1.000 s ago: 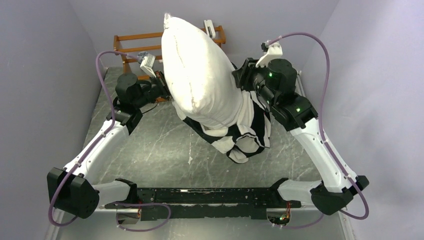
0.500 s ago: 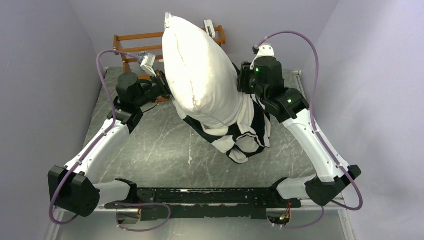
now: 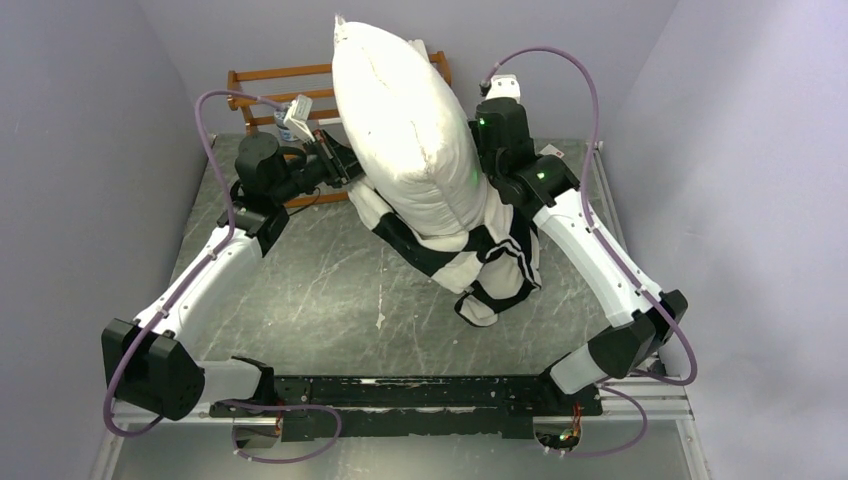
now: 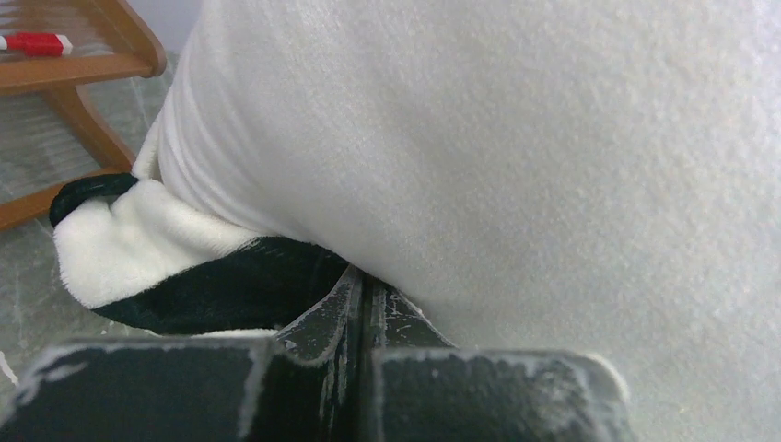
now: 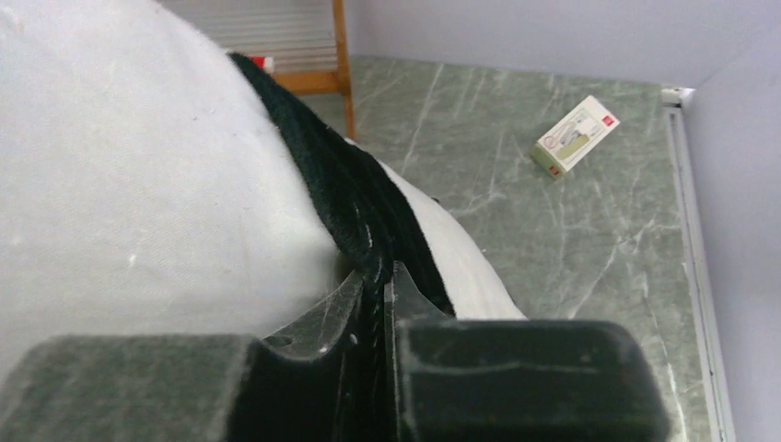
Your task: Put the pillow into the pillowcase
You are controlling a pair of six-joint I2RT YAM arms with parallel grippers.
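The pillow (image 3: 410, 130) stands upright above the desk (image 3: 300, 290). Its lower end sits inside the pillowcase (image 3: 490, 270), which hangs under it. At the pillow's left side the left tool (image 4: 361, 295) is clamped on the pillowcase edge. At its right side the right tool (image 5: 378, 285) is clamped on the edge too. A wooden rack (image 3: 270, 75) stands behind the pillow.

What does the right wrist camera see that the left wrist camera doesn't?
Only the right wrist view shows a small box lying on the table. Only the left wrist view shows the pillowcase edge rolled into a thick fold. Both show the white pillow and the wooden rack, and the left pincer and right pincer each shut on pillowcase fabric.
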